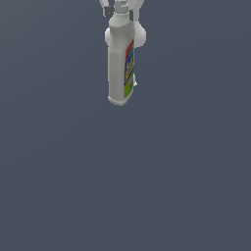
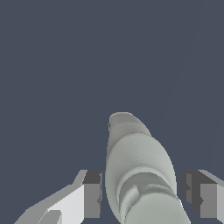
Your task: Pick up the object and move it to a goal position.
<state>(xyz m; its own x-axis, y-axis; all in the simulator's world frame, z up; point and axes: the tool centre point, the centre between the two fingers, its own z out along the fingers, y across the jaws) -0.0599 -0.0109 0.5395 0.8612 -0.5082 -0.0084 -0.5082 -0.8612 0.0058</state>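
Observation:
The white plastic bottle (image 1: 119, 63) stands upright at the top middle of the exterior view, with its blue, red, yellow and green label turned to that view's right. My gripper (image 1: 119, 12) hangs over it, one dark pad on each side of the cap and narrow neck. In the wrist view the bottle (image 2: 135, 157) runs away from the camera between the two fingers (image 2: 89, 194). A thin gap shows on both sides, so the gripper (image 2: 142, 194) is open around the bottle's top. I cannot tell whether the bottle's base rests on the ground.
A plain dark grey-blue surface (image 1: 122, 186) fills the rest of both views. Part of the white robot arm (image 1: 141, 37) shows behind the bottle's shoulder.

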